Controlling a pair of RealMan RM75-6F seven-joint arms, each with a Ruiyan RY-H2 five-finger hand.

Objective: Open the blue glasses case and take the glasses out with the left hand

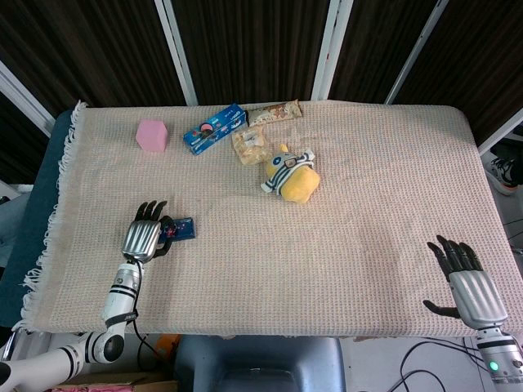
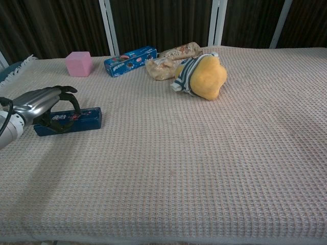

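Observation:
The blue glasses case [image 2: 82, 118] lies closed on the woven cloth at the left, its floral lid facing the chest view. It shows in the head view as a short blue bar [image 1: 183, 228] poking out from under my left hand [image 1: 145, 237]. My left hand [image 2: 43, 102] covers the case's left end. Its index finger curls down onto the top, and the thumb sits against the near side, but it does not yet grip the case. The glasses are hidden. My right hand [image 1: 466, 286] is held up over the table's near right edge, fingers spread, holding nothing.
A pink cube [image 1: 152, 135] stands at the back left. Behind the middle lie a blue cookie box [image 1: 214, 128] and two snack packs [image 1: 274, 112]. A yellow plush toy [image 1: 292, 173] lies near the centre. The cloth's fringed edge [image 1: 51, 237] runs just left of my left hand.

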